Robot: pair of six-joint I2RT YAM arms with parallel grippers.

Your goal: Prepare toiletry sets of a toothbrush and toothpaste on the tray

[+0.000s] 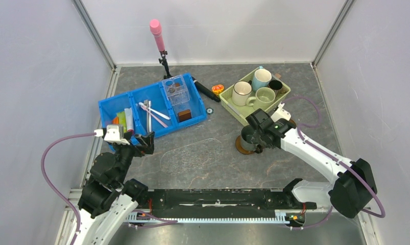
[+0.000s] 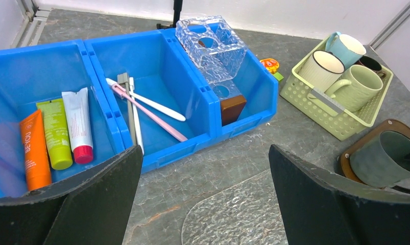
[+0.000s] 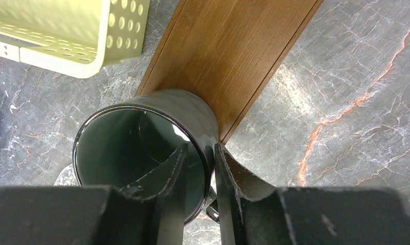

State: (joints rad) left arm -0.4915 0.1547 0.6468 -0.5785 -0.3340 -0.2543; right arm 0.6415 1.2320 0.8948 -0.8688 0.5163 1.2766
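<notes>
Tray of flat dark-brown wood (image 3: 233, 56) on the grey stone-patterned desk (image 3: 356, 102), just beside the pale green perforated plastic basket (image 3: 121, 30). Carries one glossy dark green ceramic mug (image 3: 126, 148), standing on its rounded end; mostly hidden under the right arm in the top view.

Right fingers (image 3: 172, 189) astride that mug's rim, one inside and one outside. Narrowly apart, with a sliver of gap beside the wall; not clamped.

Left fingers (image 2: 85, 204) spread wide, gripping nothing, hovering near the front edge of the blue plastic compartmented bin (image 2: 157, 56).

Bin contents, by compartment:
- **Left:** orange tube (image 2: 35, 148), green tube (image 2: 54, 132) and white tube with red cap (image 2: 77, 125), lying side by side.
- **Middle:** slim pink toothbrush (image 2: 151, 115) crossing a slim white toothbrush (image 2: 159, 108), beside a pale stick-like item of unclear kind.
- **Right:** clear textured holder with round holes (image 2: 213, 46), with a brown block (image 2: 232, 108) at its near end.

Basket contents: cream mug (image 2: 320, 69), pale green mug (image 2: 358, 84), light blue mug (image 2: 345, 48), and a dark mug partly hidden behind them.

Clear textured oblong sheet (image 2: 233, 219) flat on the desk between the arms.
</notes>
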